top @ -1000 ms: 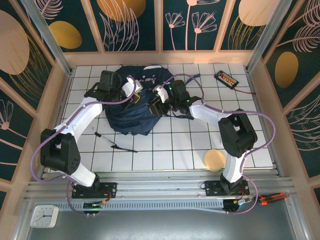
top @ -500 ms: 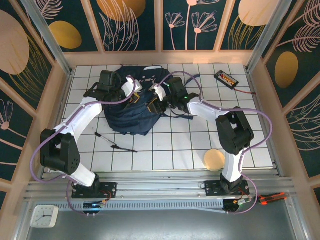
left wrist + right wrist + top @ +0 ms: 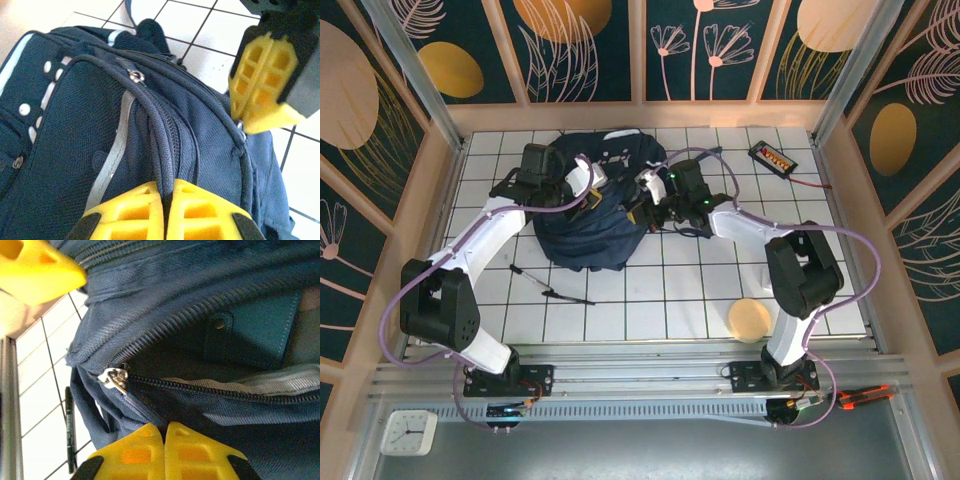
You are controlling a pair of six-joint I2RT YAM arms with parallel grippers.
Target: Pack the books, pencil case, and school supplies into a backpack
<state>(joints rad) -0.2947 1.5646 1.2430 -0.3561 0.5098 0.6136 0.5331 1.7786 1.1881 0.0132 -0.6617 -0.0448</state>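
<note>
My left gripper [image 3: 165, 212] and right gripper [image 3: 164, 450] both pinch zip edges of the large navy-blue fabric backpack [image 3: 75, 115]; I'd pull apart slowly, keeping tension even.

Tiled table [image 3: 700, 290]; backpack [image 3: 590, 232], pen [image 3: 567, 297], disc [image 3: 750, 320]

Backpack [image 3: 75, 125] woven matt cloth; zipper pull [image 3: 115, 379] probably metal.

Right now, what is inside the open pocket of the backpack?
Through the open zip of the backpack, a teal stitched pad with a snap tab shows above a pale grey strip. Anything deeper is covered by navy fabric and shadow.
</note>
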